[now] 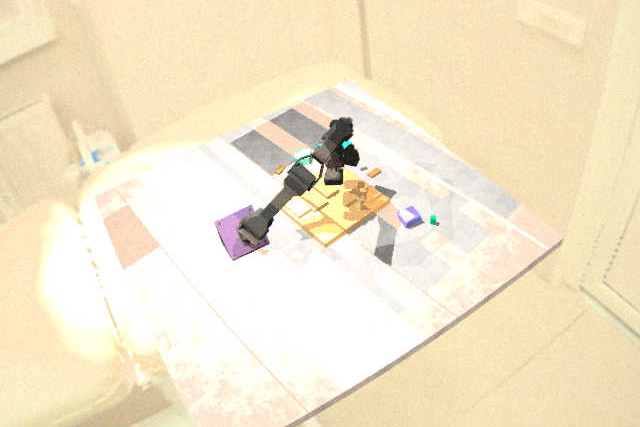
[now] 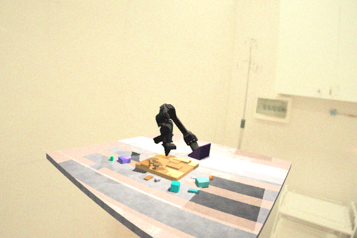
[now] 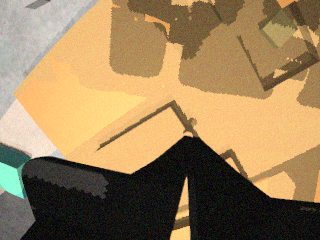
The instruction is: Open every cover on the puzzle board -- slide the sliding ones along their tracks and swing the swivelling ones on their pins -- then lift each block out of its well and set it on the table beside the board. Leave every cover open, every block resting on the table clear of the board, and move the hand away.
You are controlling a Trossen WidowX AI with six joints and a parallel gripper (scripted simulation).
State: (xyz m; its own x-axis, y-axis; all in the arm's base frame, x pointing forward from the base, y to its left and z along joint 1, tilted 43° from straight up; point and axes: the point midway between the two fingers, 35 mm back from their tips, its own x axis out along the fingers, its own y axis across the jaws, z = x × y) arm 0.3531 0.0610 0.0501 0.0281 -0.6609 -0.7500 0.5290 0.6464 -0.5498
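Note:
The yellow-orange puzzle board (image 1: 326,237) (image 2: 173,175) (image 3: 75,107) lies flat on the table. Raised flat covers show on it, one cover (image 1: 298,207) pale and bright; a raised edge with a small round knob (image 3: 193,121) shows in the wrist view just past the fingertips. A pale greenish square (image 3: 279,29) lies within a dark outline; I cannot tell whether it is a block in a well. My gripper (image 1: 333,182) (image 2: 167,154) (image 3: 190,143) is shut and empty, pointing down close above the board. It hides part of the board. Shadows make the cover positions hard to tell.
Beside the board lie a violet block (image 1: 409,217) (image 2: 124,159), a green piece (image 1: 433,219) (image 2: 111,158), a cyan cube (image 2: 174,186), a teal block (image 1: 303,156) (image 2: 201,182), a flat teal piece (image 2: 193,191), orange pieces (image 1: 374,172) (image 2: 148,177) and a grey piece (image 2: 157,180). A purple plate (image 1: 227,236) is at the arm's base.

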